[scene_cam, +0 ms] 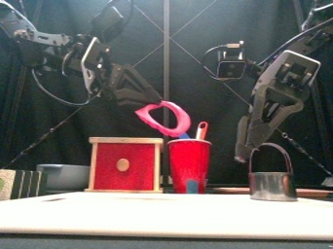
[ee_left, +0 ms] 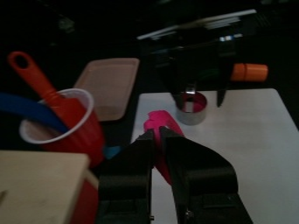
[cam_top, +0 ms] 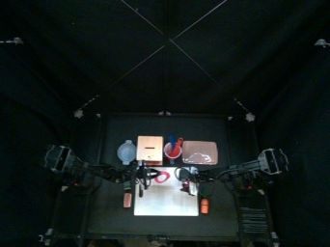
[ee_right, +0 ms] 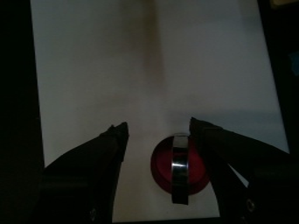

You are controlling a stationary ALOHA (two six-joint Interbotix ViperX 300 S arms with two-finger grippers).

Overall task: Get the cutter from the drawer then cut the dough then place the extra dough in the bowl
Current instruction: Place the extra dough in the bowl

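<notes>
My left gripper (scene_cam: 143,103) is shut on a pink dough ring (scene_cam: 163,116), which hangs in the air over the white board, in front of the red cup and the wooden box. In the left wrist view the ring (ee_left: 156,123) sticks out from between the closed jaws. The round metal cutter (scene_cam: 272,181) stands on the white board (scene_cam: 156,216) at the right. Seen from the right wrist, the cutter (ee_right: 179,164) has a red dough disc inside it. My right gripper (ee_right: 162,129) hovers open above the cutter, touching nothing. The blue-grey bowl (scene_cam: 62,176) sits left of the box.
The wooden box with its red drawer front (scene_cam: 127,163) stands behind the board. Beside it is the red cup (scene_cam: 190,165) holding toy knives. The pink tray (cam_top: 200,151) lies at the back right and the bowl (cam_top: 125,151) at the back left.
</notes>
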